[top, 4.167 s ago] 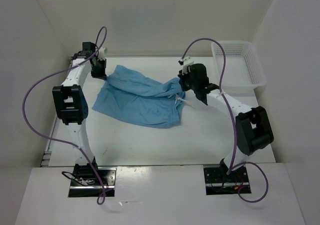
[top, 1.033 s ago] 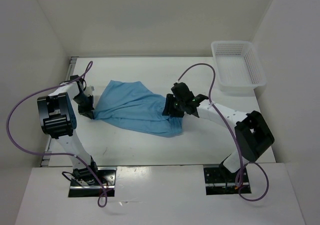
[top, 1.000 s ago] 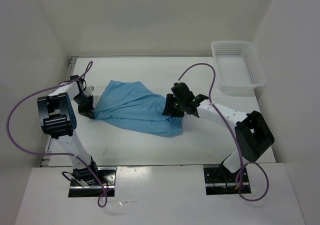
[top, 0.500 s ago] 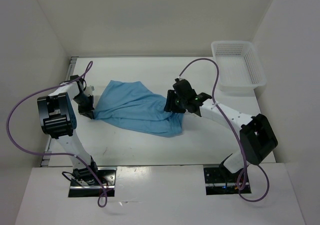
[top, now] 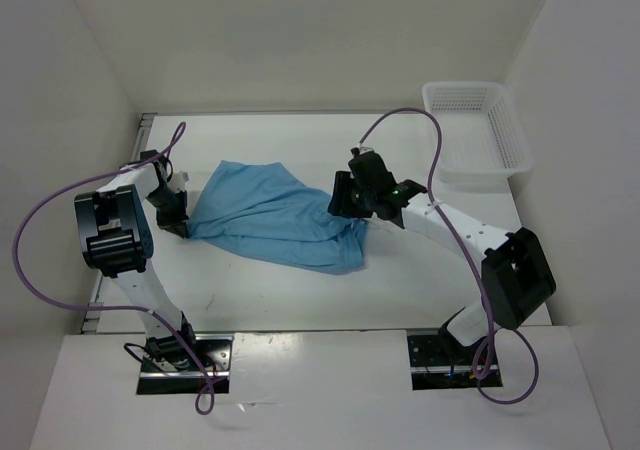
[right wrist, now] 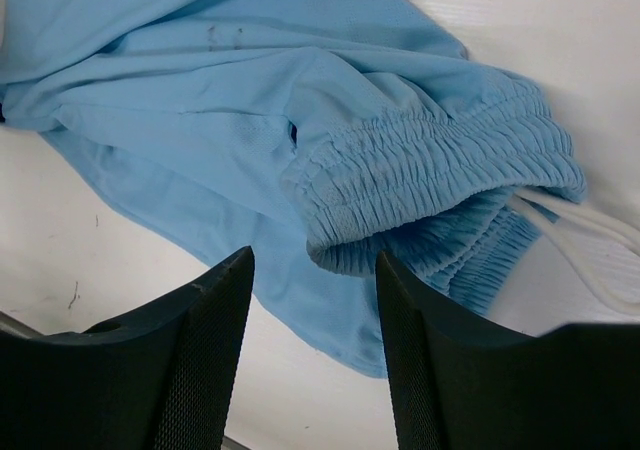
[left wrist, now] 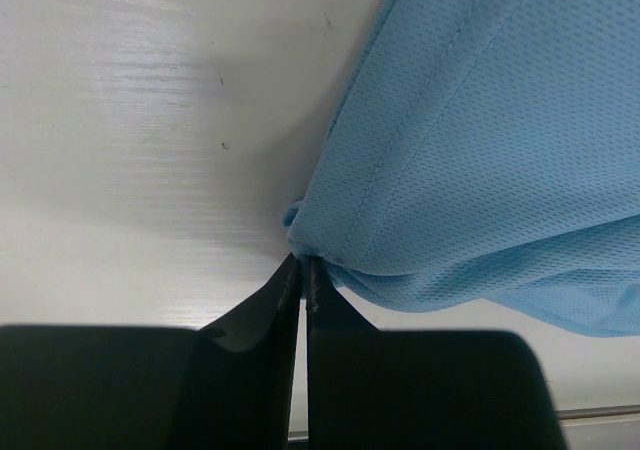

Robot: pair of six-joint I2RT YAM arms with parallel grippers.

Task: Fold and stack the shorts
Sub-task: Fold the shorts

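The light blue shorts (top: 270, 215) lie spread and creased across the white table (top: 300, 290). My left gripper (top: 180, 226) is at their left edge, and in the left wrist view it (left wrist: 303, 262) is shut on a pinched fold of the hem of the shorts (left wrist: 480, 140). My right gripper (top: 344, 206) hovers over the right end. In the right wrist view it (right wrist: 315, 270) is open, with the shorts (right wrist: 240, 90), their gathered waistband (right wrist: 430, 165) and the white drawstring (right wrist: 585, 240) lying just past its fingertips, not gripped.
A white mesh basket (top: 478, 130) stands at the table's far right corner. Purple cables loop above both arms. White walls close in the table on the left, back and right.
Over the last seconds both arms drew the shorts nearer. In the last second my right gripper rose and backed slightly away from the waistband, its jaws a little wider. The left gripper stayed still.
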